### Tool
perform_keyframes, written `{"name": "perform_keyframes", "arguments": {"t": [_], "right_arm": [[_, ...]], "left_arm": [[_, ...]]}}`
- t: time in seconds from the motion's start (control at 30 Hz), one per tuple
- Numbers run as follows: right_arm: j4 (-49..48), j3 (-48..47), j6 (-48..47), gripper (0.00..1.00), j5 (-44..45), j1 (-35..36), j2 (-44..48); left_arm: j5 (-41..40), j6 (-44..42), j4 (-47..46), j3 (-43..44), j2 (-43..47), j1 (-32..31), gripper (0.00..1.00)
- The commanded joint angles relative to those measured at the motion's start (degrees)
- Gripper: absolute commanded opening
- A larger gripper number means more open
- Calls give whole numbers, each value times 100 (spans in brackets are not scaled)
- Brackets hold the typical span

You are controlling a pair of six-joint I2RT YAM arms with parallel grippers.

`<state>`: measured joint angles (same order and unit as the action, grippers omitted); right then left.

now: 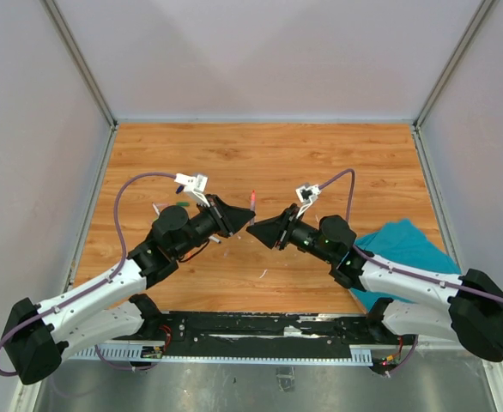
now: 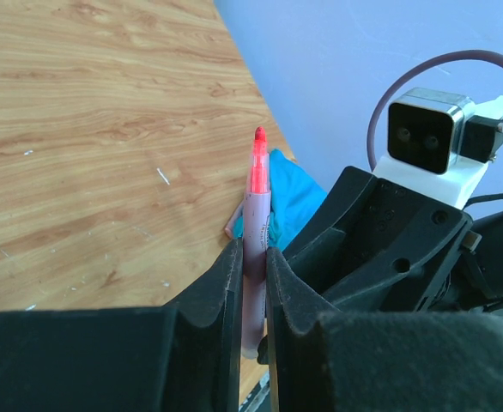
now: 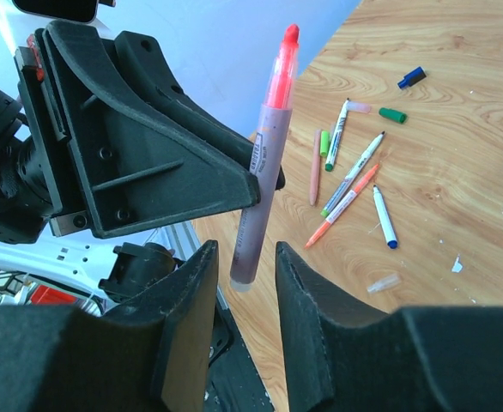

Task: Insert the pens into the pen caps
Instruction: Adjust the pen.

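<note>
The pink pen (image 2: 256,215) is held level in the air above the worktop (image 1: 320,163), tip towards the back, with no cap on it. The left claw (image 2: 251,266) holds it tight at the middle of the barrel. The right claw (image 3: 245,257) is set narrow around its tail end, with a small gap on each side, so it does not grip yet. I judge this to be a handover. Next, the right jaws must close squarely before the left claw lets go. The other pens (image 3: 350,176), a green cap (image 3: 392,114) and a blue cap (image 3: 411,77) lie on the worktop.
</note>
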<state>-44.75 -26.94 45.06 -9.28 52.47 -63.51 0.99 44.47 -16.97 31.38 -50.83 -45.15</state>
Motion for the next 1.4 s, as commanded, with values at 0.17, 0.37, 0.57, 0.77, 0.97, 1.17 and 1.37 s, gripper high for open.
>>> {"name": "perform_keyframes", "arguments": {"t": [0.17,0.37,0.57,0.77,0.97,1.17,1.37], "right_arm": [[-156,-282,82,26,-151,141,-184],[-99,-362,57,6,-133,143,-199],[54,-365,56,1,-166,141,-119],[20,-332,30,1,-598,141,-81],[57,-314,4,1,-924,167,-55],[184,-320,-92,1,-969,198,32],[571,-401,-403,18,-693,197,241]], "left_arm": [[-97,6,-184,-60,204,-47,0],[-145,7,-182,-105,255,-47,1],[-240,-42,-102,-97,355,-47,33],[-341,-70,-5,-76,446,-47,46],[-405,-80,30,-63,436,-47,47],[-407,-81,10,-69,421,-47,23],[-360,-120,52,-57,409,-47,1]]}}
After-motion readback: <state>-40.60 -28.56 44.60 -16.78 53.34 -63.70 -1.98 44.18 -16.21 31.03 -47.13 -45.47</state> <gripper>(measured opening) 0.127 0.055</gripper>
